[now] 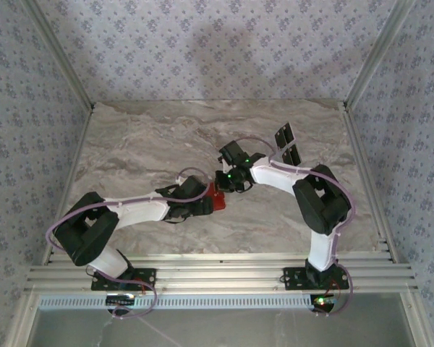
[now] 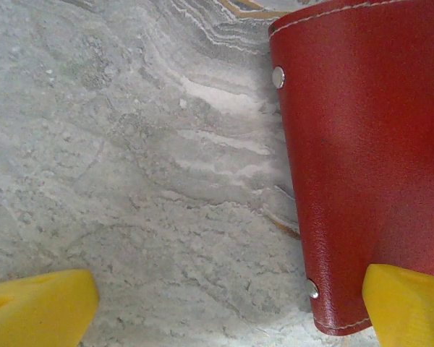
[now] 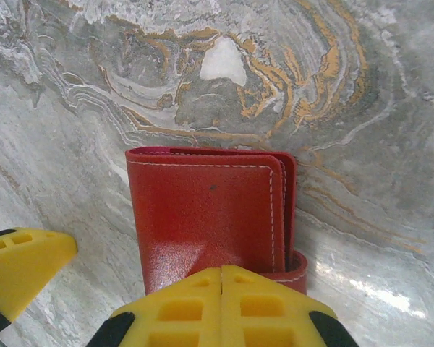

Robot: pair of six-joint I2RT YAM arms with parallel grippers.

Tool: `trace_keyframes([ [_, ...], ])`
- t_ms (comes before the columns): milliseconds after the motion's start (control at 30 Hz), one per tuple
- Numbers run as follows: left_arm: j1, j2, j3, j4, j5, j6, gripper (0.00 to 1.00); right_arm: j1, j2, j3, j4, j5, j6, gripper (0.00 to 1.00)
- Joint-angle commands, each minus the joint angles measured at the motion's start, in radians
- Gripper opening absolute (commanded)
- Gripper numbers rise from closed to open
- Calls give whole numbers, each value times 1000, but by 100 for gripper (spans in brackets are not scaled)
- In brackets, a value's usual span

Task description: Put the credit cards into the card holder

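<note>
One red card holder (image 3: 202, 217) lay on the single counter (image 1: 145, 144). Two black credit cards (image 1: 283, 135) lay there too, one pair. Two arms reached over the counter, the left arm (image 1: 141, 211) and the right arm (image 1: 282, 173). Each carried one gripper, the left gripper (image 2: 224, 311) and the right gripper (image 3: 223, 303), making two. Each gripper had two yellow fingers (image 2: 36, 307). Three round metal studs (image 2: 278, 77) showed on the holder's red cover in the left wrist view.
</note>
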Motion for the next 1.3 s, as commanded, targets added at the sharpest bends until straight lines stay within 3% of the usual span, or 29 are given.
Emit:
trace_keyframes([
  [0,1,90,-45,30,65,5,97,10,24,34,-4,-10,11,0],
  [800,3,90,-51,35,68,3,97,26,90,31,3,-1,11,0],
  [1267,1,89,-48,35,68,3,97,89,100,-13,-49,108,-10,0],
])
